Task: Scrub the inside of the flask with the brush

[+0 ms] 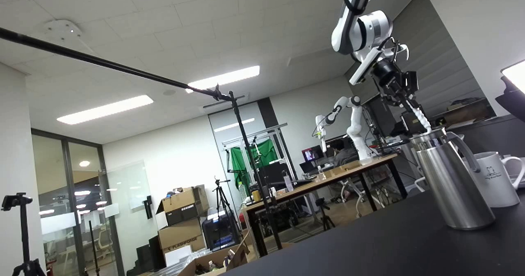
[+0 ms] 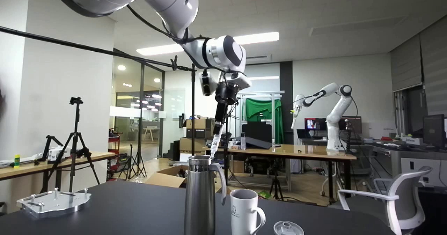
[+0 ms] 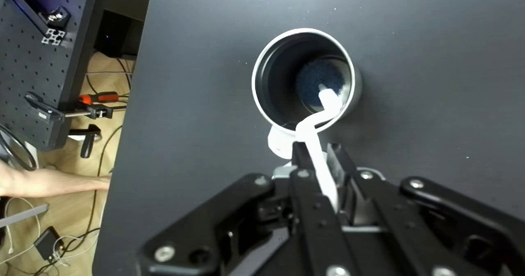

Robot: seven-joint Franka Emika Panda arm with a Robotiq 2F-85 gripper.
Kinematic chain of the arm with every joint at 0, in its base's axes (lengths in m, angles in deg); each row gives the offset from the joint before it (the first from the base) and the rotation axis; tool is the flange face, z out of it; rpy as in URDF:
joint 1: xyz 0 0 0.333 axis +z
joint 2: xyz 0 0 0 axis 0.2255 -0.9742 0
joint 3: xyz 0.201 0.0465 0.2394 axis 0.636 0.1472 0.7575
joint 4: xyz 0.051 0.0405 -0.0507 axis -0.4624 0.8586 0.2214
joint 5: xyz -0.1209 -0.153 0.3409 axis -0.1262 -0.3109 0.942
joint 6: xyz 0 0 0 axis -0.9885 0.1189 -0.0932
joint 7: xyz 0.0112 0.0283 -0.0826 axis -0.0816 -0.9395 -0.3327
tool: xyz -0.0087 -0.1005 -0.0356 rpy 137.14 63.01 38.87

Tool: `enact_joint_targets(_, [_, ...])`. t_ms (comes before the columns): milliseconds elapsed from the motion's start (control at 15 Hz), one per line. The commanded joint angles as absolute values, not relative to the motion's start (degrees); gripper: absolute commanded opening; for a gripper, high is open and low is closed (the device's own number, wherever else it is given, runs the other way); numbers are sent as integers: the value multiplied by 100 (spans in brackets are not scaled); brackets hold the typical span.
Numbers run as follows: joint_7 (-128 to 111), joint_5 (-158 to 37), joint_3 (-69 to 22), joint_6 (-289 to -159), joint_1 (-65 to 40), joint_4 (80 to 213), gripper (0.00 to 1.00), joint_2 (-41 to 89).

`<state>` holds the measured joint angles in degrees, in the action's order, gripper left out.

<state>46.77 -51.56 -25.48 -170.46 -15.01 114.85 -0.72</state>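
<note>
The flask, a tall brushed-steel cylinder with a side handle, stands upright on the dark table in both exterior views [image 1: 455,181] [image 2: 200,200]. In the wrist view I look into its open mouth, past its rim [image 3: 303,30]. My gripper [image 1: 410,103] [image 2: 217,128] [image 3: 318,147] is above the rim, its fingers shut on the white twisted handle of the brush [image 1: 420,118] [image 2: 215,146] [image 3: 311,138]. The brush is tilted and enters the mouth near the rim's handle side. Its dark blue bristle head [image 3: 313,77] is inside, low in the flask. The head is hidden in the exterior views.
A white mug [image 1: 490,181] [image 2: 242,214] stands close beside the flask on its handle side. A round translucent lid [image 2: 288,228] lies near the mug. A metal plate with posts [image 2: 54,202] lies on the table [image 2: 139,203]. The table edge shows in the wrist view [image 3: 123,144].
</note>
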Motion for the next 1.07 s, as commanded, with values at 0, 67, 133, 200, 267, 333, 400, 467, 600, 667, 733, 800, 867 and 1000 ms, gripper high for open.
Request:
enact_joint_targets(0, [4145,-5270,-2478,-16950,-1454,11563,4,189])
enact_joint_targets(67, [3998,-5298,-2478,-16929,-1421,11605,4,251])
enact_joint_targets(133, [3843,-5346,-2479,-16919,-1366,11686,4,357])
enact_joint_targets(200, [3701,-5422,-2490,-16930,-1294,11772,4,467])
enact_joint_targets(267, [3539,-5526,-2487,-16897,-1215,11847,4,583])
enact_joint_targets(333, [3404,-5625,-2485,-16868,-1144,11904,4,683])
enact_joint_targets(400, [3273,-5725,-2474,-16828,-1075,11954,4,772])
enact_joint_targets(467, [3177,-5859,-2468,-16820,-980,12032,4,900])
enact_joint_targets(600, [2811,-6068,-2403,-16871,-839,12263,4,1216])
enact_joint_targets(667, [2630,-6156,-2378,-16898,-768,12386,4,1385])
enact_joint_targets(733, [2358,-6232,-2340,-16979,-723,12536,4,1566])
enact_joint_targets(800, [2242,-6307,-2328,-17118,-674,12730,4,1765])
enact_joint_targets(867, [2125,-6343,-2321,-17255,-647,12898,4,1924])
enact_joint_targets(1000, [1864,-6444,-2329,-17603,-646,13350,4,2224])
